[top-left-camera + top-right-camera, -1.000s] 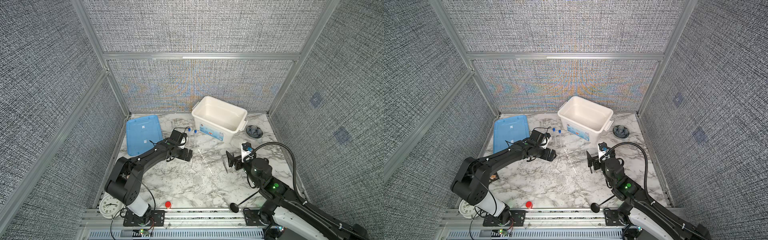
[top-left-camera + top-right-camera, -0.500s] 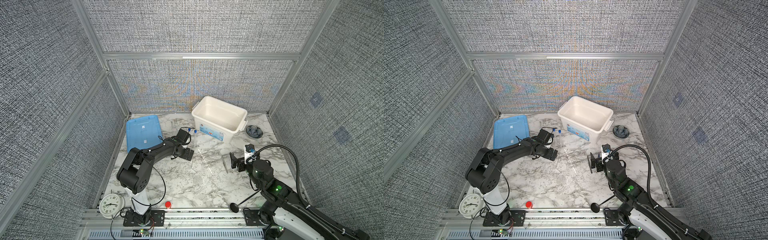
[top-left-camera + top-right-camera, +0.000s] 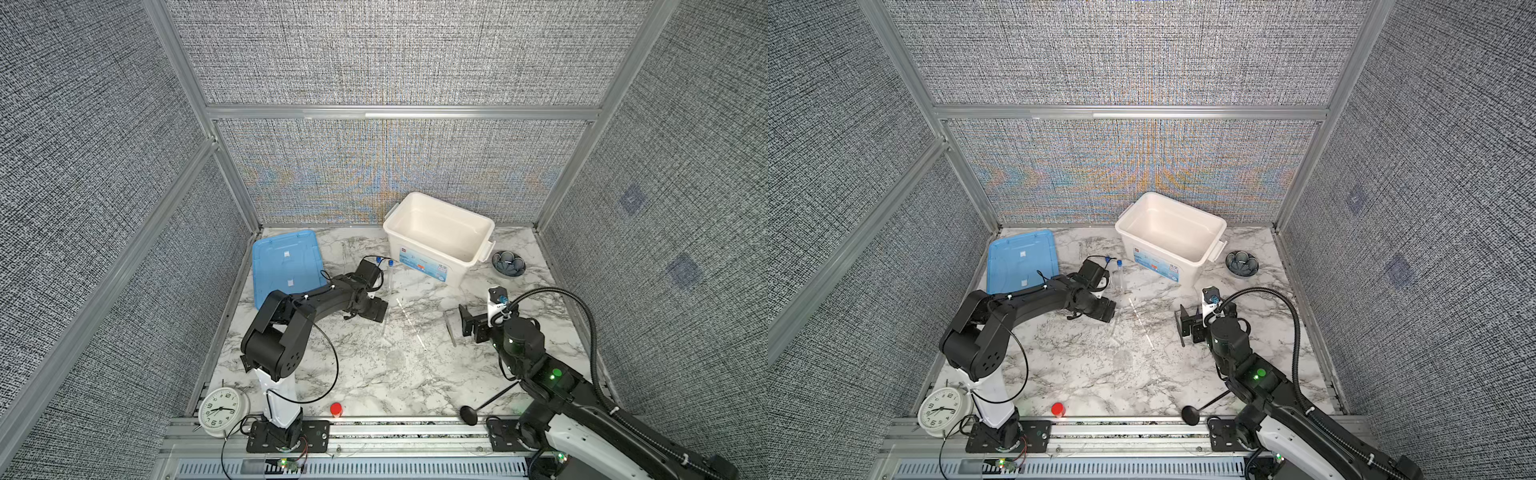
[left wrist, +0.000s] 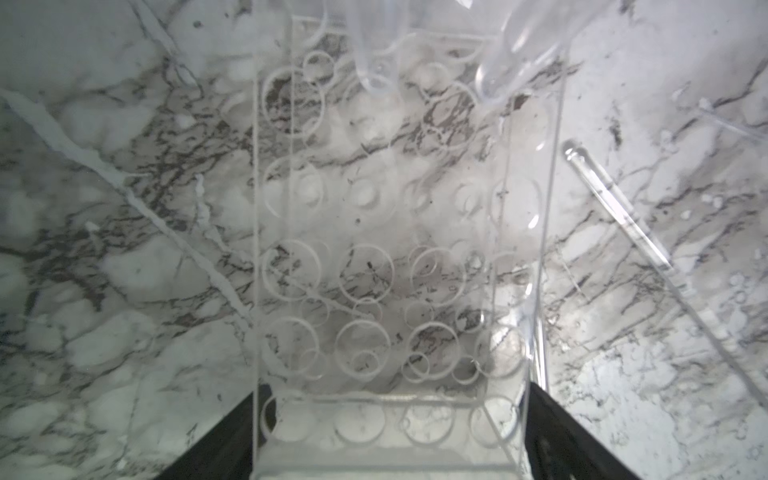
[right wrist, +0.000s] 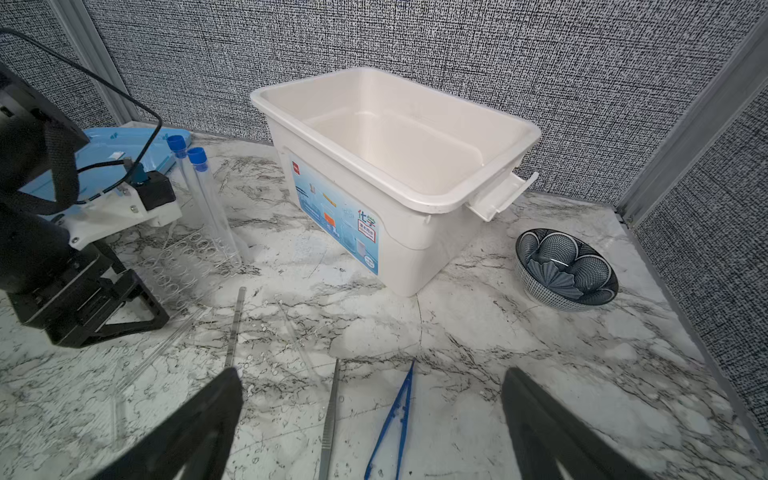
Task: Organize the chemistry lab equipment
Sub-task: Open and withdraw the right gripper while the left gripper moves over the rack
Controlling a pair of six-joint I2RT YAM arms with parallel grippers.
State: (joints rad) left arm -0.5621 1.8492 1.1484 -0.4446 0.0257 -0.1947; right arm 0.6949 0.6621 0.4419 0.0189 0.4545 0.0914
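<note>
Left claw [image 4: 397, 388]: astride clear rack [image 4: 374, 249] on counter [image 4: 104, 208]; we can't tell if it grips.
Right claw [image 5: 372, 374]: spread wide, empty, by silver tweezers [image 5: 330, 415] and blue forceps [image 5: 395, 411].

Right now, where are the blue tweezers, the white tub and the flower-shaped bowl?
blue tweezers [image 5: 392, 415]: right wrist view, midway down one leg.
white tub [image 5: 399, 232]: right wrist view, front wall.
flower-shaped bowl [image 3: 508, 263]: a top view, inner wall.
</note>
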